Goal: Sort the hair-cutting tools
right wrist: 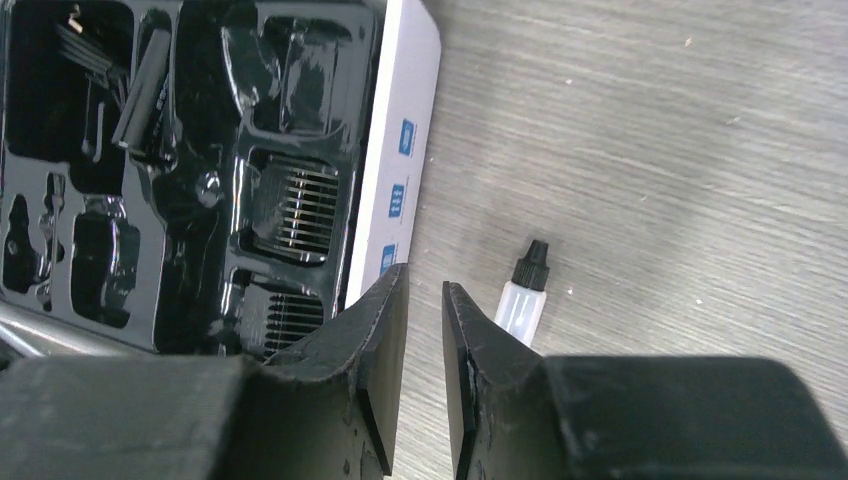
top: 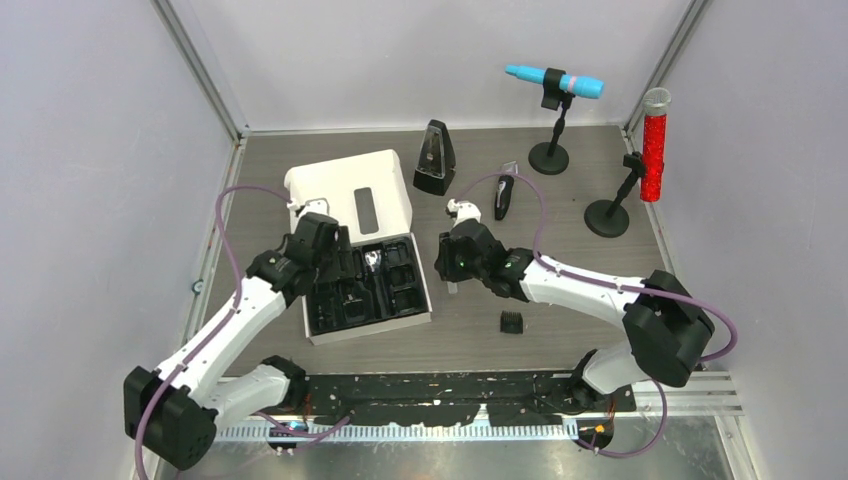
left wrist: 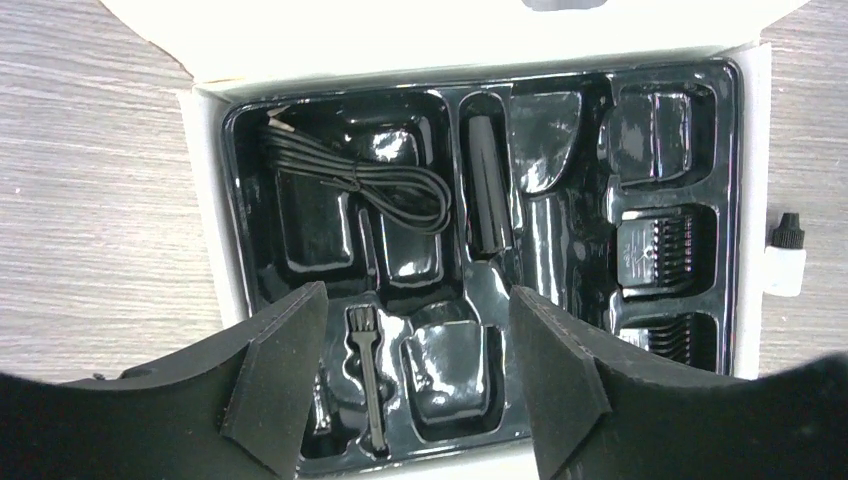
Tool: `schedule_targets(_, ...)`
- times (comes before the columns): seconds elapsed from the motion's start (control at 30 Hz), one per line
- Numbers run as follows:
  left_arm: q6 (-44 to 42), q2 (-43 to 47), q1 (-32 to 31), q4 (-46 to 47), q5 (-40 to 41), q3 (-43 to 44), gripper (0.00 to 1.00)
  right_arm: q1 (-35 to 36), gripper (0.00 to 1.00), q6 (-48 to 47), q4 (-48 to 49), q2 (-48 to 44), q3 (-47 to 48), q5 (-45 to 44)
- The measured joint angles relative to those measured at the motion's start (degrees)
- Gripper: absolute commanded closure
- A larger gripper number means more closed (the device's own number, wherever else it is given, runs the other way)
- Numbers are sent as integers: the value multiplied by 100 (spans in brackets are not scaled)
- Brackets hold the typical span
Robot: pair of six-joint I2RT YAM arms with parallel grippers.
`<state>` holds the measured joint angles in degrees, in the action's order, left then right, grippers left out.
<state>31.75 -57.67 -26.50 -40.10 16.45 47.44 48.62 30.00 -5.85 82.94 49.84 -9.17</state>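
The slim black-and-silver clipper (top: 503, 195) lies on the table right of the metronome. One black comb guard (top: 512, 322) lies loose near the front. In the left wrist view the box's black tray (left wrist: 470, 290) holds the coiled cable (left wrist: 365, 185), the short black cylinder (left wrist: 488, 190), a small brush (left wrist: 368, 370) and comb guards (left wrist: 655, 245). My left gripper (left wrist: 415, 375) hovers open over the tray's back left part, holding nothing. The tiny bottle (right wrist: 522, 300) lies on the table beside the box. My right gripper (right wrist: 425, 285) stands just left of it, with a narrow gap and nothing between its fingers.
The white box (top: 370, 330) has its lid (top: 350, 185) folded back. Behind it stands the black metronome (top: 434, 158). A blue microphone (top: 555, 80) and a red microphone (top: 655, 140) on round bases stand at the back right.
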Motion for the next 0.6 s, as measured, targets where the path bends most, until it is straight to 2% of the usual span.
schedule_targets(0.4,238,-833,37,531,-31,0,66,-37,67,0,807,63,-282,813)
schedule_targets(0.6,258,-1185,39,654,-177,0,77,-42,68,7,986,345,-282,1080)
